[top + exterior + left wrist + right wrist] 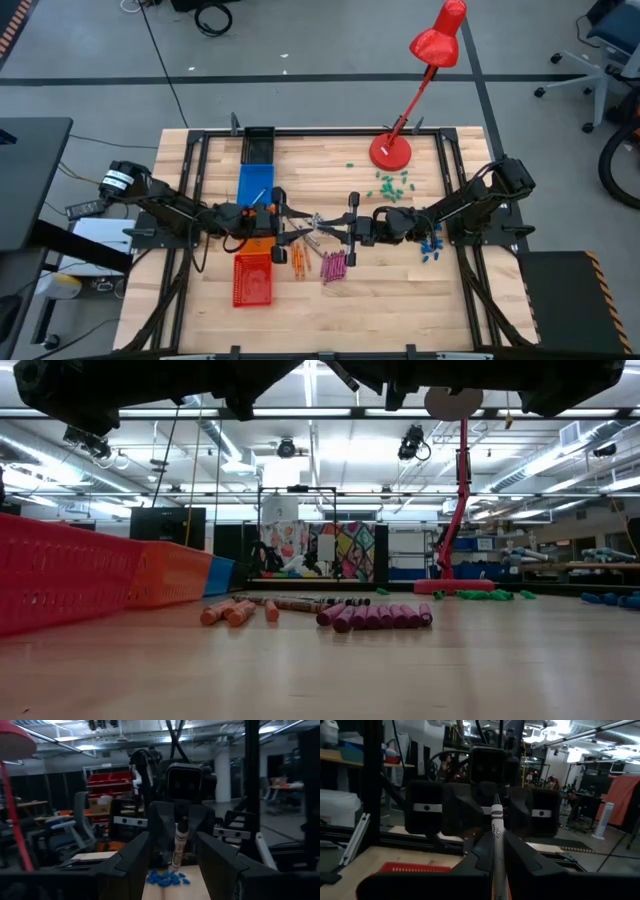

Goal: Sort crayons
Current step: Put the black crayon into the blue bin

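Note:
My right gripper (496,845) is shut on a grey crayon (496,822) above the table's middle (318,220). My left gripper (172,840) faces it from the left, open. Its fingers stand on either side of the crayon's free end (177,847) without touching it. On the table below lie a few grey crayons (310,237), orange crayons (300,258) and a row of pink crayons (333,265). The low view shows the orange (235,612) and pink (375,616) groups lying flat. My right gripper pinches the grey crayon between its two fingers, with the shaft (496,851) lying along them. The fingers come about level from the table's right side. The crayon's free end juts forward past the fingertips toward my left gripper, clear of the table. Its back end is hidden between the fingers.
A red basket (253,280), an orange one (262,246), a blue one (255,185) and a black bin (258,145) line the left side. A red desk lamp (390,150) stands at the far right, with green bits (392,185) near it and blue bits (432,248) by the right arm.

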### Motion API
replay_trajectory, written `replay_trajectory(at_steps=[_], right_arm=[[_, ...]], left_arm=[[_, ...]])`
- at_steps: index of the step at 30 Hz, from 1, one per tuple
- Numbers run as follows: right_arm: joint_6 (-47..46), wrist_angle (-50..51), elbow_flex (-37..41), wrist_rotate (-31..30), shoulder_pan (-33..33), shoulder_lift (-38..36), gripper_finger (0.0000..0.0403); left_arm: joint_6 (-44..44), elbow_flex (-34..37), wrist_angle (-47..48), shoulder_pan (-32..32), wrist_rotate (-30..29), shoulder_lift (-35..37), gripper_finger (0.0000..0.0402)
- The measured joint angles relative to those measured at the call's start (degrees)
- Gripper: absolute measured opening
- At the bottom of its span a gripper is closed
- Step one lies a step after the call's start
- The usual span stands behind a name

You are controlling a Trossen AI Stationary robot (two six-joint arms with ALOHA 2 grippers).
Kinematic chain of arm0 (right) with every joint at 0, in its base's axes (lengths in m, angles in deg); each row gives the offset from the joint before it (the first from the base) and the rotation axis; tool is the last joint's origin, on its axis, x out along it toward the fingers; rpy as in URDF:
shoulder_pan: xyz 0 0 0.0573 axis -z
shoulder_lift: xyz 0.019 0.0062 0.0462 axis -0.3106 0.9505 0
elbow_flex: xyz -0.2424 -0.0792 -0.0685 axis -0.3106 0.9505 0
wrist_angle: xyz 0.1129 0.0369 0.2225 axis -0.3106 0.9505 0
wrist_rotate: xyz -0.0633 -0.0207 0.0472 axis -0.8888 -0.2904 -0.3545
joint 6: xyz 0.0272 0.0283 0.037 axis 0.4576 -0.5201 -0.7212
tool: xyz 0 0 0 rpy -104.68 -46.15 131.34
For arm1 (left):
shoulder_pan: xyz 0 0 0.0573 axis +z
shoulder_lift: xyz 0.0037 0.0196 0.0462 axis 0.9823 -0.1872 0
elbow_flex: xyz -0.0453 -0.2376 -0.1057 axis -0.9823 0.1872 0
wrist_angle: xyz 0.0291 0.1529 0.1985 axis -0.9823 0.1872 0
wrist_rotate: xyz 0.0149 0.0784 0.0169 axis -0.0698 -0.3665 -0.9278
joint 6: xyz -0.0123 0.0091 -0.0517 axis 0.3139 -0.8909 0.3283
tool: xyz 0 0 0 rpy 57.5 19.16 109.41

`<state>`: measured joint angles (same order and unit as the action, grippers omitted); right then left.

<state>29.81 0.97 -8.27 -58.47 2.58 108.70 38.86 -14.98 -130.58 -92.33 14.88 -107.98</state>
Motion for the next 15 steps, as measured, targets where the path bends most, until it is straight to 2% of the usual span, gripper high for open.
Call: replay_trajectory(at_steps=[3,11,15], right_arm=[[-0.1,0.1,0.0,1.2,0.3,0.0,0.0036],[0.0,0.0,0.0,1.1,0.3,0.0,0.0036],[0.0,-0.5,0.0,1.1,0.3,0.0,0.0036]], left_arm=[[0.9,-1.1,0.0,0.8,2.9,0.0,0.0172],[-0.8,-2.9,1.0,0.9,4.2,0.0,0.0172],[-0.8,-4.1,1.0,1.1,4.3,-2.3,0.0172]])
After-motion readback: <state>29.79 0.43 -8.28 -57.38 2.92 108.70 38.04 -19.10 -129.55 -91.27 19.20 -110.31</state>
